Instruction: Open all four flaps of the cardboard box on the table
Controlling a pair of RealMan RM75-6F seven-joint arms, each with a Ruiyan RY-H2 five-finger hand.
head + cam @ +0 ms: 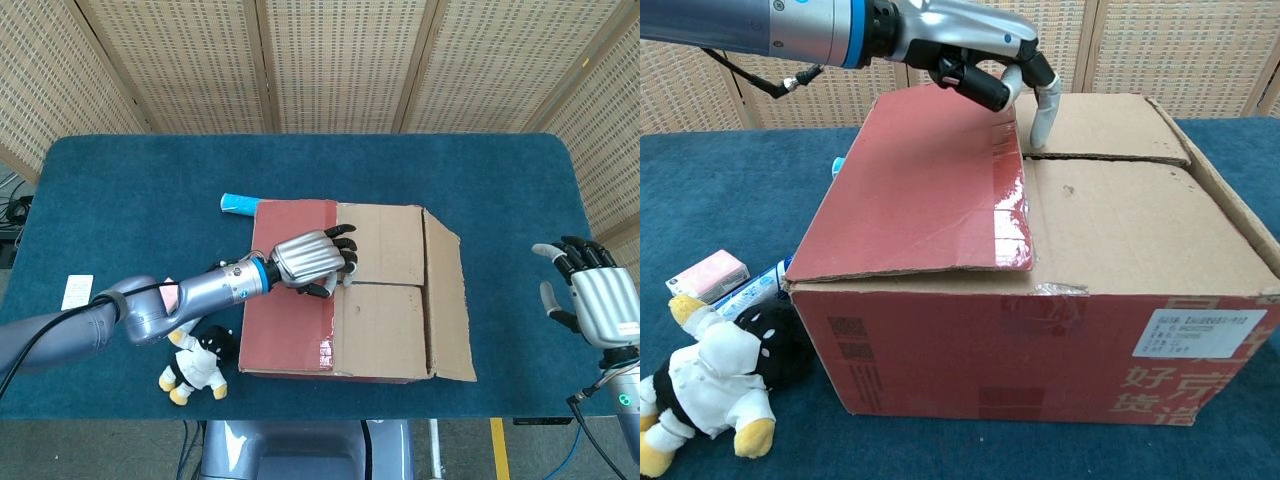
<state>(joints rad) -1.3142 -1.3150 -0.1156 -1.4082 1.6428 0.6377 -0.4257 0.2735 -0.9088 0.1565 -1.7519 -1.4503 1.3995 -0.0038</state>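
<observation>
Two hands appear overhead: the left hand (pixel 312 262), fingers curled at the red flap's free edge, moves atop the box (pixel 385 330) at mid-table, while the right hand (pixel 590 295) hovers spread, well apart. Both views show a fingertip (pixel 1043 118) at the seam between flaps and a pink carton (pixel 708 275) beside the plush toy (pixel 710 385).

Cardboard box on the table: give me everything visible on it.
The cardboard box sits mid-table on the blue cloth: brown corrugated card with red-printed sides, white characters and a white label on the front. The red left flap lies nearly closed on top, the right flap angles outward, and two inner flaps lie flat. The left hand reaches over the red flap, fingertips at its free edge.
</observation>
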